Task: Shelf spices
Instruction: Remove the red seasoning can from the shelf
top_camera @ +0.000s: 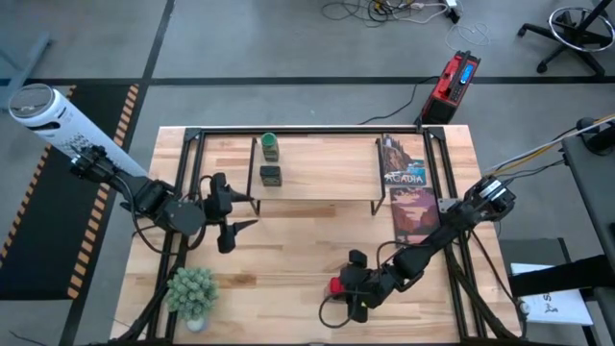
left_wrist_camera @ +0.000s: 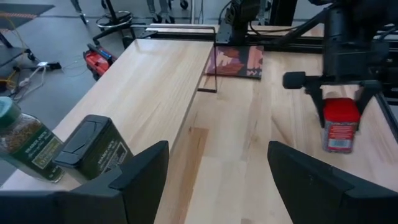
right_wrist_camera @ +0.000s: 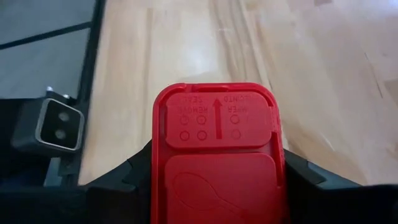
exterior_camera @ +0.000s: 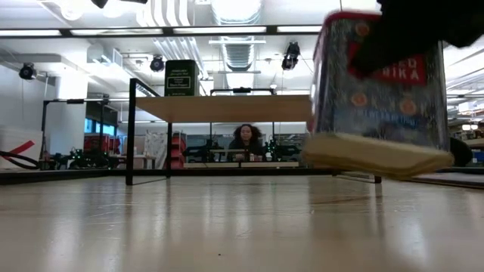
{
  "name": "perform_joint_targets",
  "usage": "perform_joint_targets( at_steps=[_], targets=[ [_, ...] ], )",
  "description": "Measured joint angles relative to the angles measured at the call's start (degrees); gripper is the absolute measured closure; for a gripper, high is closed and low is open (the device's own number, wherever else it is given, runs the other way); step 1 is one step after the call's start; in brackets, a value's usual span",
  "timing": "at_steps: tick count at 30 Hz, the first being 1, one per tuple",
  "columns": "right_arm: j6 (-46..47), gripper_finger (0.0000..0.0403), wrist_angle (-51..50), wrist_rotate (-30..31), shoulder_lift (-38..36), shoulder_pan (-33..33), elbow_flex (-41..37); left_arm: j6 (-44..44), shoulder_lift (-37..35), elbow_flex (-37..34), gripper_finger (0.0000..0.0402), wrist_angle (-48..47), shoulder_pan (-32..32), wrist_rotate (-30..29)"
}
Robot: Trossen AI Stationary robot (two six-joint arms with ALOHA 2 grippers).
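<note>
From above, the shelf (top_camera: 317,163) is seen at the far middle of the table (top_camera: 288,259). Two spices stand on its left end: the green-capped jar (top_camera: 269,146) and, just nearer, the dark tin (top_camera: 270,176). A book (top_camera: 408,197) marked "ACADIA" lies at about three o'clock from the shelf, partly under its right end. A potted plant (top_camera: 191,291) sits at the table's near-left corner, at seven o'clock from the shelf. A red box (top_camera: 453,82) lies on the floor beyond the table. The left gripper (top_camera: 233,224) is held spread open, with nothing in it, just off the shelf's left front leg. The right gripper (top_camera: 348,288) is closed on the red tin (top_camera: 336,285) near the table's front edge, at six o'clock from the shelf.

From table height, the red tin (exterior_camera: 378,83) is seen large at the right, tilted, with its base off the table; the letters "RIKA" can be read on it. The shelf (exterior_camera: 227,108) is seen behind, with the dark tin (exterior_camera: 181,78) on top. A seated person (exterior_camera: 246,142) is seen beyond the shelf's legs.

In the left wrist view, the green-capped jar (left_wrist_camera: 22,140) and the dark tin (left_wrist_camera: 93,149) are seen side by side on the shelf, and the red tin (left_wrist_camera: 340,124) is seen hanging in the other arm's fingers over the table.

In the right wrist view, the red tin's lid (right_wrist_camera: 214,155) is seen clamped between the fingers; its embossed wording can be read in part, upside down: "SEAL".
</note>
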Motion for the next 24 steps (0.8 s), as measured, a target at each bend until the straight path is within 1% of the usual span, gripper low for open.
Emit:
perform_joint_targets(
  at_steps=[6, 10, 13, 17, 20, 24],
  targets=[
    [-2.59, 0.0208, -0.98, -1.68, 3.87, -0.02, 3.55, 0.02, -0.02, 0.02, 0.0138, -0.02, 0.00, -0.70],
    [-3.88, 0.0208, -6.73, -1.56, 6.58, -0.12, 7.33, -0.01, 0.00, 0.02, 0.0138, -0.01, 0.00, -0.71],
    [-4.83, 0.0208, -9.10, -1.39, 7.45, -0.17, 9.22, -0.01, 0.00, 0.02, 0.0138, -0.01, 0.00, -0.70],
    [-5.11, 0.0206, -9.16, -1.07, 7.48, -0.41, 9.86, 0.00, 0.00, 0.02, 0.0138, -0.01, 0.00, -0.70],
    [-5.09, 0.0194, -9.39, -1.09, 7.50, -0.48, 9.77, -0.02, 0.00, 0.02, 0.0138, -0.02, 0.00, -0.70],
    [-4.80, 0.0167, -9.19, -1.07, 7.50, -0.55, 9.77, -0.04, 0.00, 0.02, 0.0138, 0.00, 0.00, -0.67]
  ],
)
